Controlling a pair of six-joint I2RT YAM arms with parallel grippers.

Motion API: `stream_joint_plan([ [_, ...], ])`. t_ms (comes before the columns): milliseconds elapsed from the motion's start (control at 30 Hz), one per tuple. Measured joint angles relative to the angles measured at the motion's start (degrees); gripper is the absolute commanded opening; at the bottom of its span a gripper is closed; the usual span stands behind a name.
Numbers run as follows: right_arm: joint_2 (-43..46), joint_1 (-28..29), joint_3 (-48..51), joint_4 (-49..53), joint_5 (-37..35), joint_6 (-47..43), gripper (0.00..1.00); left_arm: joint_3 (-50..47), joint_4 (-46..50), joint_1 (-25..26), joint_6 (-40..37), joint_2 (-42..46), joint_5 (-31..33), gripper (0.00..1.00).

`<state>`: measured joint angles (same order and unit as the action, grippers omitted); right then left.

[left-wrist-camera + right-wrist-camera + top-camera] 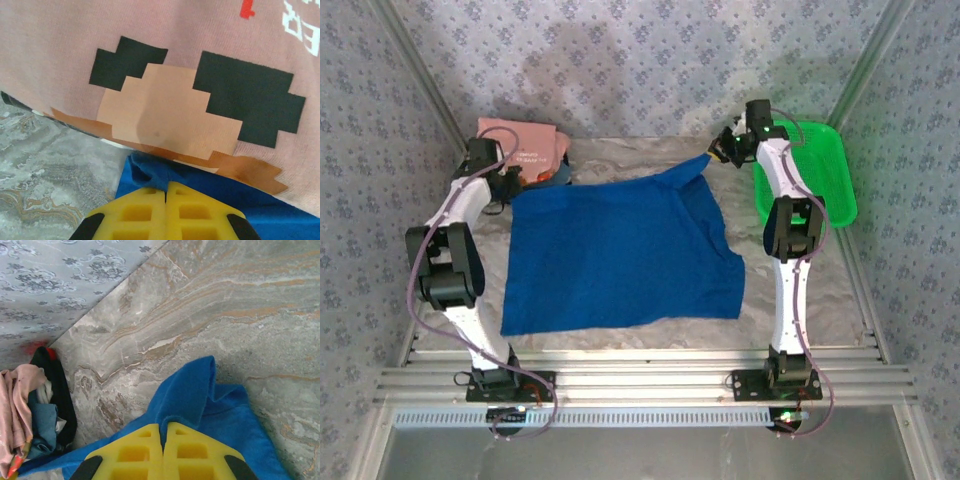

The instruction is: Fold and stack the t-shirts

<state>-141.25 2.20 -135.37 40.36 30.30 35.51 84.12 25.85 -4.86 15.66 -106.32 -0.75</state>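
A royal-blue t-shirt (620,255) is held up by its far corners over the middle of the marble table. My left gripper (510,185) is shut on its far left corner (150,172), right beside a salmon-pink t-shirt (165,60) with a blocky black and tan print. My right gripper (720,152) is shut on the blue t-shirt's far right corner (195,390), pinching a raised fold of cloth between the yellow fingers (140,447). The pink t-shirt (525,145) tops a pile at the back left, with darker cloth (57,395) under it.
A green plastic mesh basket (830,175) stands at the back right, behind the right arm. Patterned walls (650,60) close in the table on three sides. Bare marble (620,340) shows along the near edge in front of the blue shirt.
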Motion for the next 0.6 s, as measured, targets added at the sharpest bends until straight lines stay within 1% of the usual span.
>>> stream_joint_plan([
  [133,0.7,0.0,0.7,0.2,-0.5,0.0,0.00,0.6,-0.4,-0.1,0.1,0.5,-0.5,0.00],
  [233,3.4,0.0,4.6,0.2,-0.9,0.0,0.00,-0.5,-0.8,-0.4,0.7,2.5,-1.9,0.00],
  [467,15.6,0.9,18.5,-1.6,-1.2,-0.3,0.00,-9.9,-2.3,-2.6,3.5,11.8,-6.6,0.00],
  [600,22.8,2.0,26.9,-3.5,-1.2,-0.4,0.00,-15.1,-2.5,-3.4,4.5,14.5,-8.4,0.00],
])
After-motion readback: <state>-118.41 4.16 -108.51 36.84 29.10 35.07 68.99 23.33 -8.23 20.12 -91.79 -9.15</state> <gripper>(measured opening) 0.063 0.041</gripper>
